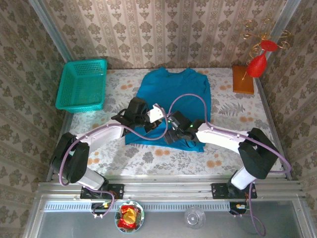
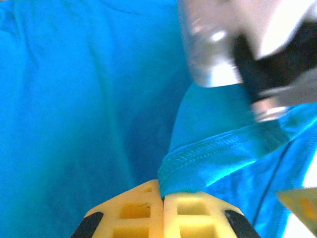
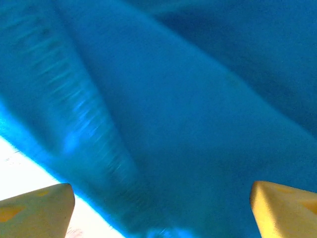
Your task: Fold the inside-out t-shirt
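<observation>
Two questions, says the operator: what lies around you, and what is in the way?

Me: Off at the far left sits a teal plastic mesh basket [image 1: 81, 84]. At the far right is an orange wooden block [image 1: 243, 80] with a red ornament [image 1: 257, 62] above it. Both are well apart from the plain blue-teal inside-out t-shirt [image 1: 173, 94], which lies spread at the middle of the flower-patterned table [image 1: 148, 158], neck end toward the far wall. What crowds me is myself: my two wrists meet just beside each other over the shirt's near half.

Operator: And your pose, your grip?

Me: My left arm [image 1: 99, 133] reaches in from the near left. My left gripper [image 2: 162, 194] is clamped on a stitched hem, lifted in a fold off the cloth. My right arm [image 1: 223, 136] reaches in from the near right. My right gripper [image 3: 161, 213] hangs low over the cloth, its yellow fingers [image 3: 37, 208] spread wide, holding nothing. Bare table lies along the shirt's near edge and on both sides.
</observation>
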